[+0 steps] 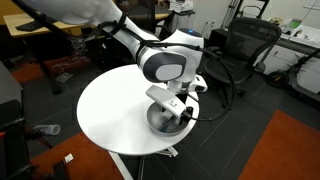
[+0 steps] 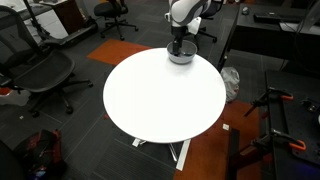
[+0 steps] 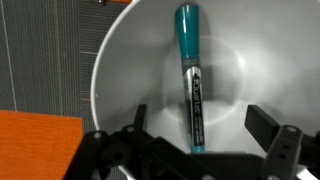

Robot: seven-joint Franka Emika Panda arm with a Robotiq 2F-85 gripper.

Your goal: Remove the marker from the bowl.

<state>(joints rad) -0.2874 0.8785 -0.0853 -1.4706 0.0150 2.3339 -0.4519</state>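
The gripper [image 3: 195,115] hung straight down over the bowl [image 3: 120,60], which sat near the edge of the round white table [image 2: 160,100] in both exterior views. In the wrist view its fingers [image 3: 262,125] were spread wide, pinching nothing, one on each side of the marker [image 3: 190,75]. The marker lay inside the bowl directly below the tool, its dark barrel running through the gap between the fingers and its teal end pointing away from them, toward the far wall. That alignment looked deliberate: with the barrel crossing the closing line, the fingers would meet its long sides and not its ends, so the slim pen would be less likely to roll or skid on the smooth pale inside. The wide spread probably left room to clear the barrel on the way down. The fingertips appeared to be above the marker and not touching it, though how far into the bowl they reached could not be told. In an exterior view the gripper [image 1: 178,108] hid only part of the bowl [image 1: 160,124], and the marker's teal end showed inside.
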